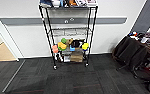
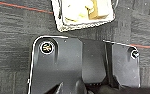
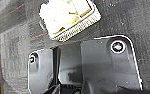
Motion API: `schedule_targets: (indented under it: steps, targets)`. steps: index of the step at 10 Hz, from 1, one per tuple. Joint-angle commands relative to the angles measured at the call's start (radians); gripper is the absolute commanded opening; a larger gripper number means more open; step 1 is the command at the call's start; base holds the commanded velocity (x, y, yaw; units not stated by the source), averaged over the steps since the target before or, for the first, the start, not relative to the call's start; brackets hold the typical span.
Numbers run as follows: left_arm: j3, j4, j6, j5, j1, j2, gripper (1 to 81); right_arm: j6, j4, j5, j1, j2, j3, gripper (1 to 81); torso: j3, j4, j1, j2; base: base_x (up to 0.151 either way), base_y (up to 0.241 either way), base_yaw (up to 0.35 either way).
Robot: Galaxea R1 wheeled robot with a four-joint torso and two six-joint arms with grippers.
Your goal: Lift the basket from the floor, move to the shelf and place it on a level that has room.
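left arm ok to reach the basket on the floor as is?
Probably yes. In the left wrist view the basket sits on bare floor just ahead of the wrist, with nothing lying between them. The gripper's state is not discernible.

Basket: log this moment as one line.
basket: on floor, not lifted | contents: yellow and white soft items | shelf: ahead by wall, middle level bare | grip: none seen
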Motion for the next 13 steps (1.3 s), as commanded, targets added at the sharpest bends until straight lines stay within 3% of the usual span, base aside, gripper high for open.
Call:
schedule_targets:
  steps: [1, 3, 4, 7, 13]
  targets:
    - [0.007, -0.041, -0.004, 0.082, -0.076, -0.015, 81.1, 0.002, 0.027, -0.098, 0.103, -0.02, 0.001, 81.1, -0.088, 0.0, 0.061, -0.095, 0.0, 0.0, 0.0]
    - [0.003, -0.068, -0.004, 0.082, -0.09, -0.001, 81.1, 0.0, 0.025, -0.113, 0.126, -0.008, -0.026, 81.1, -0.153, 0.0, 0.106, -0.163, 0.0, 0.0, 0.0]
    - [0.002, -0.082, -0.004, 0.082, -0.101, 0.002, 81.1, 0.0, 0.025, -0.13, 0.138, -0.005, -0.034, 81.1, -0.092, 0.0, 0.128, -0.198, 0.0, 0.0, 0.0]
    - [0.002, -0.104, -0.004, 0.082, -0.111, 0.006, 81.1, 0.0, 0.024, -0.134, 0.155, 0.006, -0.034, 81.1, -0.138, 0.0, 0.179, -0.276, 0.0, 0.0, 0.0]
    - [0.0, -0.117, -0.004, 0.082, -0.111, 0.026, 81.1, -0.001, 0.024, -0.137, 0.118, 0.006, -0.04, 81.1, -0.141, 0.0, 0.308, -0.481, 0.0, 0.0, 0.0]
